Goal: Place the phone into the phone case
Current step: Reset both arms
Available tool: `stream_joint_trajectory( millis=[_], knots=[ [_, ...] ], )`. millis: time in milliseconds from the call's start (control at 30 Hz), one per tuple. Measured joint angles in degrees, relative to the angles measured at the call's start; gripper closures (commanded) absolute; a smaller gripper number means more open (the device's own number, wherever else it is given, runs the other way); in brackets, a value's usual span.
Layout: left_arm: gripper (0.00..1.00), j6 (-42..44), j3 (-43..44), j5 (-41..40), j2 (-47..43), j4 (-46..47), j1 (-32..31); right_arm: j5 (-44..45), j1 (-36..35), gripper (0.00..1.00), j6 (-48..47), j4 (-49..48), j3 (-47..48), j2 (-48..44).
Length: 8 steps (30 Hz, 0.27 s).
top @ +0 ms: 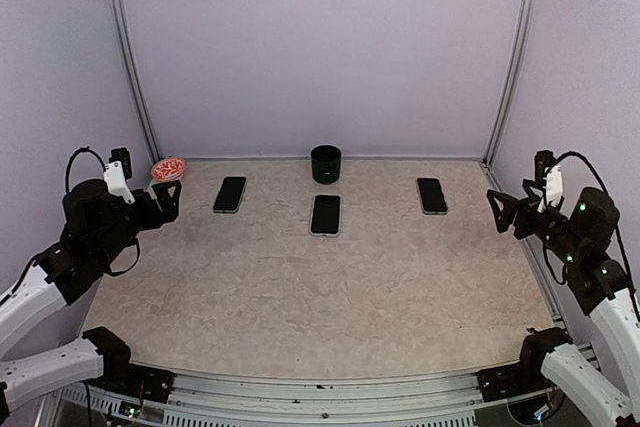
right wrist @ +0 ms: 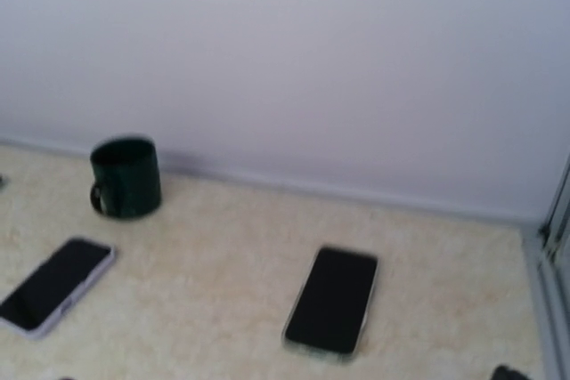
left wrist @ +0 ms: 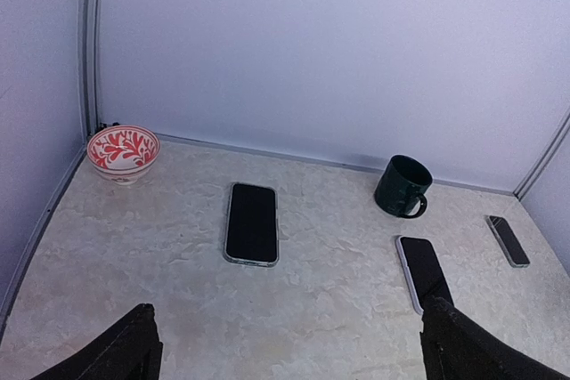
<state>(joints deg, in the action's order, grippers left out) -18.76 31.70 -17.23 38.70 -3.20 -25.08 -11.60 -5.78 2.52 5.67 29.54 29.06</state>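
Phone slabs lie flat, grippers empty

The left phone, middle phone and right phone lie apart on the far half of the table. I cannot tell which is the case. The mug stands just behind the middle one. The left gripper and right gripper hang wide open.

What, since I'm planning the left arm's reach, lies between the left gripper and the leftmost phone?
Only bare table between the left gripper and the leftmost phone, clearest in the left wrist view; the red bowl stands aside.
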Motion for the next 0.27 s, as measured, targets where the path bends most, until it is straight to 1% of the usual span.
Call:
stream_joint_trajectory(
  millis=[100,267],
  knots=[
    [0.01,0.0,-0.2,0.4,-0.1,0.0,0.0,1.0,0.0,0.00,0.0,-0.2,0.0,-2.3],
    [0.01,0.0,-0.9,0.5,-0.1,-0.2,0.0,2.4,0.0,0.00,0.0,0.5,0.0,-1.5]
  ],
)
